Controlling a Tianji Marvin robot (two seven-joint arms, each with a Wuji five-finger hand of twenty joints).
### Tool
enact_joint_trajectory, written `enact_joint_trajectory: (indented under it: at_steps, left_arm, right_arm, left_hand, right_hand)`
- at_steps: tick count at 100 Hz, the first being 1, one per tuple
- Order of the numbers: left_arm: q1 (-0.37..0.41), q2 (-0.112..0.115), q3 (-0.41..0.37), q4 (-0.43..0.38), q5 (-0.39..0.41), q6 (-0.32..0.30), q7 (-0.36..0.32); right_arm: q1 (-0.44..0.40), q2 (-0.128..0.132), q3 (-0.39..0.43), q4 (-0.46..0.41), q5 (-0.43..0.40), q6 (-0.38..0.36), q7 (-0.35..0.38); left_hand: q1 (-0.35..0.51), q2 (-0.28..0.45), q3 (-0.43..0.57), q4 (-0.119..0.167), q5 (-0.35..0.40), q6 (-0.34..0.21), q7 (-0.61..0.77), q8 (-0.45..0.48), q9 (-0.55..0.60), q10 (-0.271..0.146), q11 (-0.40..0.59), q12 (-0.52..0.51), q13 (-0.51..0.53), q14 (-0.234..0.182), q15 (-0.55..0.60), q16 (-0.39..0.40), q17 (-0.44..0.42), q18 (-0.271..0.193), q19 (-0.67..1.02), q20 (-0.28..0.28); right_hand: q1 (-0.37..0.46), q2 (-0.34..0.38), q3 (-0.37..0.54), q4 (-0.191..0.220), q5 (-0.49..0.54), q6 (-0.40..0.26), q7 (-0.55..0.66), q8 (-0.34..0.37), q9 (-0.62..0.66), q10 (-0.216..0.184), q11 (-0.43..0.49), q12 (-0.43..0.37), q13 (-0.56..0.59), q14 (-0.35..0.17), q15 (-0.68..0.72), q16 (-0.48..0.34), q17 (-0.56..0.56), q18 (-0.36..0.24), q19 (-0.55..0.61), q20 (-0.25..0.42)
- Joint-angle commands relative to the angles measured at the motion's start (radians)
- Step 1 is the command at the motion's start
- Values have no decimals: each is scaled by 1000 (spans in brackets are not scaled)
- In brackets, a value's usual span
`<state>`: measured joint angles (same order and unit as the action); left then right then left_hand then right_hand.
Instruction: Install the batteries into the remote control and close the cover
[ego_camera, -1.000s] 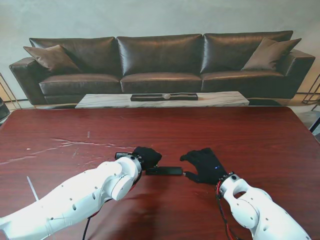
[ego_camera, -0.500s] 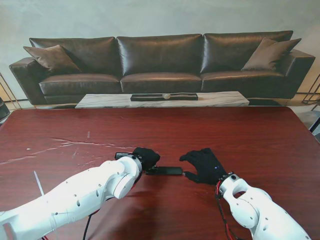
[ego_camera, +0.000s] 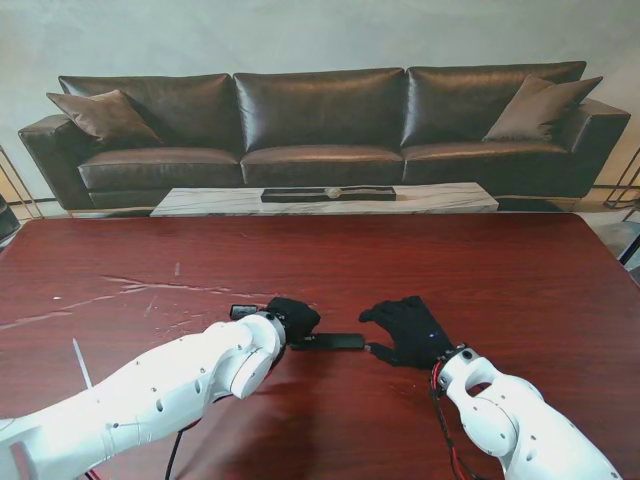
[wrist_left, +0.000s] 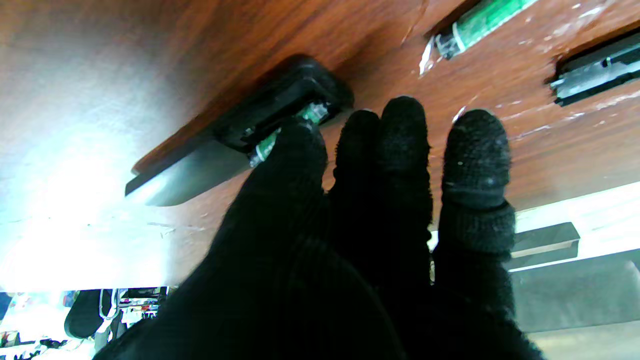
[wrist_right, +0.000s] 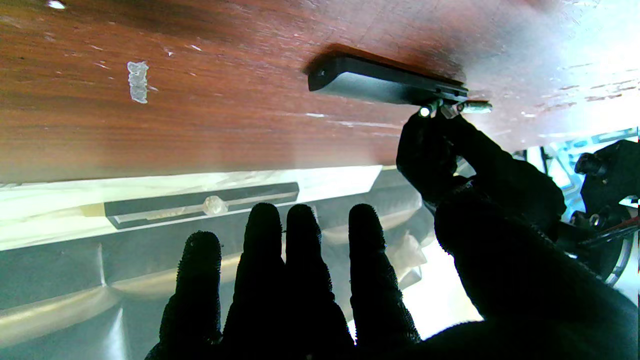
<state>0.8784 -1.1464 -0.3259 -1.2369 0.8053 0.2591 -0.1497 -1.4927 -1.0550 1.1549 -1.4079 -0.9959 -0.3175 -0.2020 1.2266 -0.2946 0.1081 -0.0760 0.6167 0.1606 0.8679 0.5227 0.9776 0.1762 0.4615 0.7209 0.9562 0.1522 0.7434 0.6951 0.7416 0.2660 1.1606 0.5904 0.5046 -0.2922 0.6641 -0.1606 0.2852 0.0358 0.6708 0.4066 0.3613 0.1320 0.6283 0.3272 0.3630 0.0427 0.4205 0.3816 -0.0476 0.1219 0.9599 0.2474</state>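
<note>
green-labelled battery (wrist_left: 287, 131) in remote (wrist_left: 240, 135); writing unreadable.

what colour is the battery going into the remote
Green, with a silver end; the battery shows best in the left wrist view.

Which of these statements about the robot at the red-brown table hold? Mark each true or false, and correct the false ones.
1. The left hand is pressing a green battery at the remote control's open compartment. True.
2. The right hand is gripping the remote control. False: its fingers are spread and hold nothing.
3. A second green battery lies loose on the table. True.
4. The remote control lies on the sofa. False: it lies on the table between the two hands.
5. The remote control's compartment is closed by its cover. False: the compartment is open, with the battery showing.
</note>
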Motion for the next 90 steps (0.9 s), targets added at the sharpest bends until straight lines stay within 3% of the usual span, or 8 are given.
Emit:
enact_joint_trajectory:
  at_steps: [1,56,67,90]
  left_arm:
    - [-4,2,5,-5,-4,9,-9]
    - [2,-3,1,6,1,12,12]
    - [10,-3,-8,4,6,6,26]
    - [27,12,-34,-27,28,-10,18]
  right_arm:
    - [-5,-4,-5,-2,-1,-2,4]
    - [-3,-4,-9,-3,4,2,11]
    - [-2,-4,-11,-4,3,4,14]
    - [6,0,-20,-7,-7,16,34]
  left_hand:
    - [47,20,-13,50,-21,-7,-14,12,-18,27,31,22,-44,-18,-6,5,-10,29,10,25]
    - [17,52,-72,56,-119,49,-126,52,-198,65,24,7,-159,12,-44,6,-91,11,9,44]
    - [3,69,-77,58,-131,71,-221,77,-268,77,38,-111,-202,28,-69,4,-118,6,1,54]
    - [-33,113,-83,59,-142,97,-350,60,-342,92,-22,-178,-264,53,-133,-28,-176,18,-24,60]
  right_hand:
    - [18,17,-14,15,-11,14,-5,9,-23,6,-5,-7,-1,2,-10,-5,-1,0,-22,-24]
    - [17,21,-20,16,-11,13,-5,9,-23,5,-5,-7,-2,1,-11,-4,-2,-1,-25,-25]
    - [16,18,-22,16,-12,13,-6,9,-24,5,-6,-8,-3,0,-12,-5,-2,-2,-26,-26]
    - [17,-2,-9,16,-8,9,-4,10,-22,3,-4,-7,0,0,-11,-4,-3,2,-30,-28]
